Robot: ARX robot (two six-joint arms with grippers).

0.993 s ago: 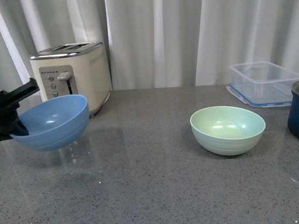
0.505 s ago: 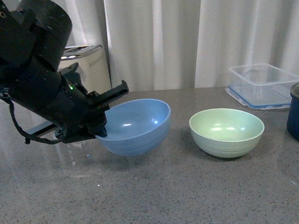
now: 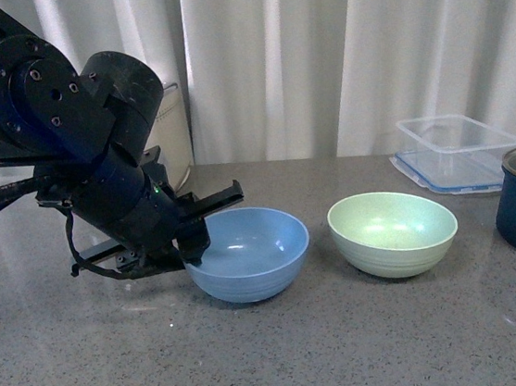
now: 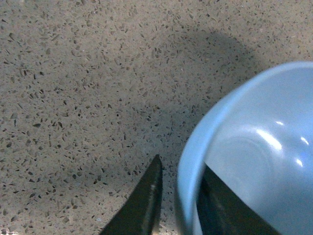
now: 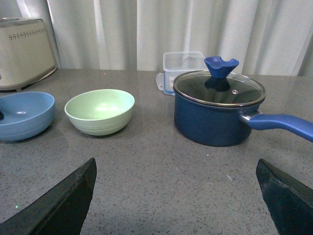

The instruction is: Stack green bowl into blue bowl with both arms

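The blue bowl (image 3: 250,252) rests on the grey counter at centre. My left gripper (image 3: 194,240) is shut on its left rim. In the left wrist view one black finger (image 4: 146,196) lies outside the rim and the other inside the blue bowl (image 4: 254,161). The green bowl (image 3: 393,232) stands upright just right of it, a small gap between them. My right gripper (image 5: 176,196) is out of the front view. It is open and low over bare counter, well short of the green bowl (image 5: 100,111) and the blue bowl (image 5: 24,115).
A cream toaster (image 3: 174,133) stands behind the left arm. At the back right lies a clear plastic container (image 3: 455,150). A dark navy pot (image 5: 217,108) with glass lid and long handle sits right of the green bowl. Curtains close off the back.
The left arm has carried the blue bowl from the far left to the right and down. The bowl now sits on the counter beside the green bowl.
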